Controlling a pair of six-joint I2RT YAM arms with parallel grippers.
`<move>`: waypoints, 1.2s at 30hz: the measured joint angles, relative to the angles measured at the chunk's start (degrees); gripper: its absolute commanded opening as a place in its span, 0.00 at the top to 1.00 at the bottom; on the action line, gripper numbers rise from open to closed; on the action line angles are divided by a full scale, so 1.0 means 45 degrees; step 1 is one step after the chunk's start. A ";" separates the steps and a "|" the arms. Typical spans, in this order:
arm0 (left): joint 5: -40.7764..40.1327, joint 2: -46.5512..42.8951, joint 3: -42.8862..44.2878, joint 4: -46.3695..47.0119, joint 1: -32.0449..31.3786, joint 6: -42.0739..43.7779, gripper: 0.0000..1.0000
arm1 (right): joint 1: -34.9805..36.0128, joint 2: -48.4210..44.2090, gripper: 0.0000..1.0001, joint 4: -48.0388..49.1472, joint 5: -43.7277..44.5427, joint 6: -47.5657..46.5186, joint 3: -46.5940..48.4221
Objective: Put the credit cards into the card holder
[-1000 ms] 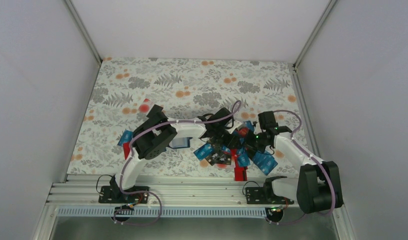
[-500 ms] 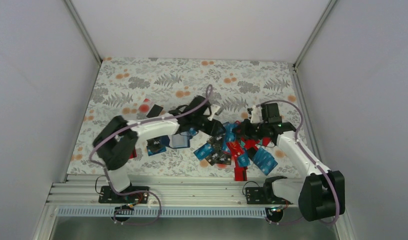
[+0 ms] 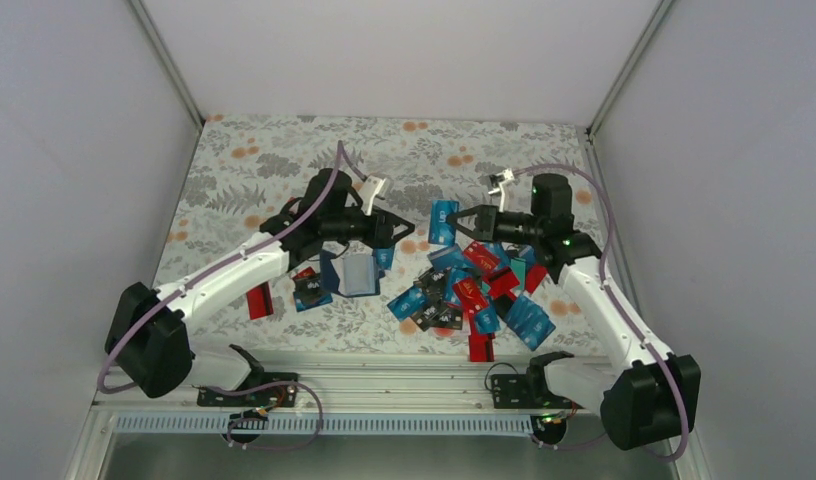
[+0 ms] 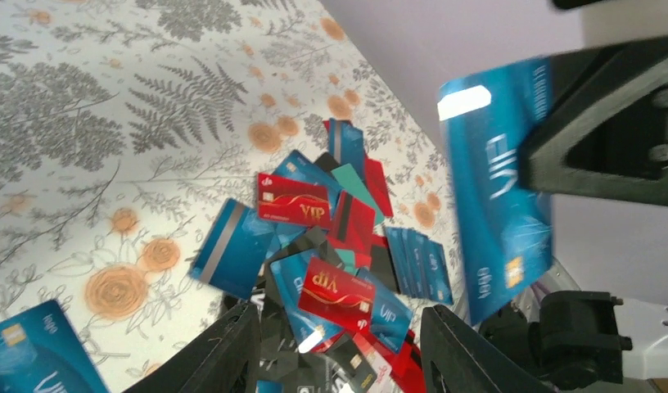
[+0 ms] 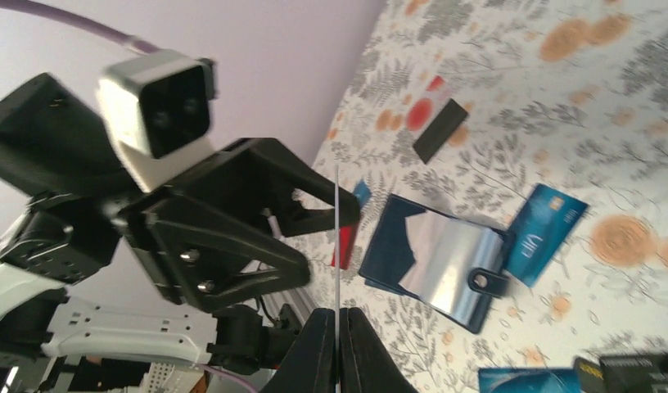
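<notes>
My right gripper (image 3: 456, 219) is shut on a bright blue credit card (image 3: 443, 222), held upright above the table. In the right wrist view the card (image 5: 337, 237) shows edge-on between the closed jaws (image 5: 337, 327). My left gripper (image 3: 396, 228) is open and empty, facing that card from the left; in the left wrist view the card (image 4: 494, 188) hangs in front of it. The card holder (image 3: 356, 272) lies open on the table, navy with a lighter inside, below the left gripper; it also shows in the right wrist view (image 5: 433, 258). A pile of blue, red, black and teal cards (image 3: 474, 290) lies right of it.
Loose cards lie apart from the pile: a red one (image 3: 259, 300) and a blue one (image 3: 312, 292) left of the holder, a red one (image 3: 481, 347) near the front rail, a blue one (image 5: 543, 229) beside the holder, a black one (image 5: 441, 131) farther back.
The right gripper has lifted a blue card off the pile, up and to the left. The left arm has swung back and left off the holder, uncovering it, and now faces the raised card.
</notes>
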 measured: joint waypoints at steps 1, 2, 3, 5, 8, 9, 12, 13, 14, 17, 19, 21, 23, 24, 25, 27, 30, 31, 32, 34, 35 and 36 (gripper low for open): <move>-0.0073 -0.0058 0.0000 -0.0155 0.0024 0.0058 0.51 | 0.0117 0.0024 0.96 0.0151 -0.0049 0.0039 0.0126; -0.0126 -0.0117 0.0000 -0.0335 0.0063 0.0141 0.51 | 0.0272 0.0053 0.96 0.0287 -0.0097 0.0078 0.0238; -0.0170 -0.0175 -0.0044 -0.0476 0.0083 0.0233 0.51 | 0.0447 0.0102 0.96 0.0471 -0.0151 0.0107 0.0330; -0.0092 -0.0379 -0.0335 -0.0466 0.0092 0.0282 0.51 | 0.0811 0.0209 0.96 0.0850 -0.0287 0.0180 0.0384; 0.0457 -0.0918 -0.1098 -0.0073 0.0146 0.0092 0.51 | 0.1341 0.0369 0.96 0.1321 -0.0476 0.0204 0.0384; 0.0733 -0.1103 -0.1360 0.0180 0.0170 -0.0034 0.51 | 0.1462 0.0398 0.96 0.1443 -0.0529 0.0175 0.0384; 0.1477 -0.1642 -0.2001 0.1005 0.0345 -0.0481 0.51 | 0.1593 0.0432 0.96 0.1836 -0.0753 0.0131 0.0384; 0.1715 -0.1807 -0.2152 0.1297 0.0408 -0.0665 0.51 | 0.1627 0.0452 0.96 0.1982 -0.0845 0.0121 0.0384; 0.1943 -0.1938 -0.2268 0.1617 0.0452 -0.0797 0.51 | 0.1700 0.0486 0.96 0.2127 -0.0933 0.0097 0.0384; 0.2589 -0.2244 -0.2477 0.2555 0.0539 -0.1268 0.51 | 0.1904 0.0554 0.96 0.2317 -0.1112 0.0049 0.0384; 0.2909 -0.2399 -0.2545 0.3075 0.0559 -0.1496 0.51 | 0.2006 0.0559 0.96 0.2380 -0.1166 0.0034 0.0384; 0.3177 -0.2545 -0.2584 0.3449 0.0559 -0.1695 0.51 | 0.2084 0.0559 0.96 0.2433 -0.1209 0.0000 0.0384; 0.3366 -0.2608 -0.2584 0.3789 0.0559 -0.1807 0.52 | 0.2176 0.0559 0.96 0.2535 -0.1331 -0.0005 0.0384; 0.3429 -0.2608 -0.2584 0.3891 0.0563 -0.1870 0.53 | 0.2229 0.0559 0.96 0.2608 -0.1394 -0.0010 0.0384; 0.3468 -0.2599 -0.2584 0.3925 0.0563 -0.1943 0.53 | 0.2288 0.0559 0.96 0.2667 -0.1443 -0.0024 0.0384; 0.3560 -0.2569 -0.2584 0.4070 0.0563 -0.2074 0.56 | 0.2399 0.0559 0.96 0.2793 -0.1554 -0.0044 0.0384; 0.3653 -0.2531 -0.2584 0.4337 0.0568 -0.2210 0.63 | 0.2531 0.0559 0.96 0.2987 -0.1753 -0.0053 0.0384; 0.3677 -0.2511 -0.2589 0.4435 0.0568 -0.2254 0.67 | 0.2560 0.0559 0.96 0.3045 -0.1802 -0.0058 0.0384; 0.3711 -0.2497 -0.2594 0.4527 0.0568 -0.2331 0.70 | 0.2579 0.0559 0.96 0.3089 -0.1865 -0.0078 0.0384; 0.3818 -0.2492 -0.2701 0.4755 0.0573 -0.2438 0.77 | 0.2599 0.0559 0.96 0.3162 -0.1962 -0.0136 0.0384; 0.3876 -0.2492 -0.2749 0.4862 0.0568 -0.2531 0.81 | 0.2603 0.0559 0.96 0.3196 -0.2001 -0.0146 0.0384; 0.3954 -0.2482 -0.2812 0.5003 0.0568 -0.2545 0.83 | 0.2618 0.0559 0.96 0.3259 -0.2025 -0.0151 0.0384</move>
